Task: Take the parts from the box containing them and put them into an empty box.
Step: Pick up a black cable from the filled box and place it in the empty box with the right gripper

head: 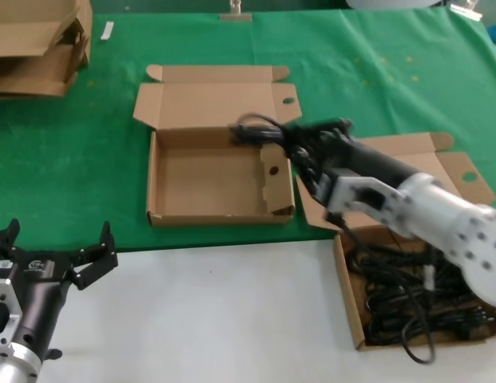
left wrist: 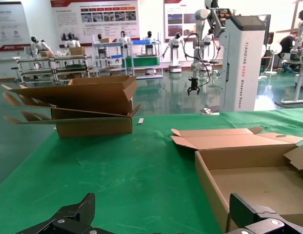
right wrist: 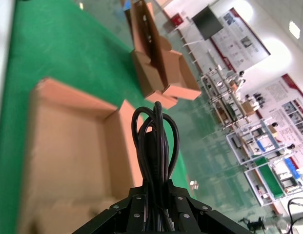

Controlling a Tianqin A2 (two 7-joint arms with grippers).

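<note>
My right gripper (head: 283,144) is shut on a coiled black power cord (head: 255,128) and holds it above the far right corner of the empty box (head: 208,214), beside its holed inner panel (head: 272,177). In the right wrist view the cord's loops (right wrist: 155,141) stick out from between the jaws over the empty box (right wrist: 58,146). The box containing the other cords (head: 350,299) stands at the right, with several black cord bundles (head: 415,299) in it. My left gripper (head: 52,251) is open and empty at the near left, and in its own view it hovers (left wrist: 166,222) beside the empty box (left wrist: 210,183).
A stack of open cardboard (head: 36,44) boxes lies at the far left corner and also shows in the left wrist view (left wrist: 78,105). Green cloth (head: 72,159) covers the far part of the table, white surface (head: 208,319) the near part.
</note>
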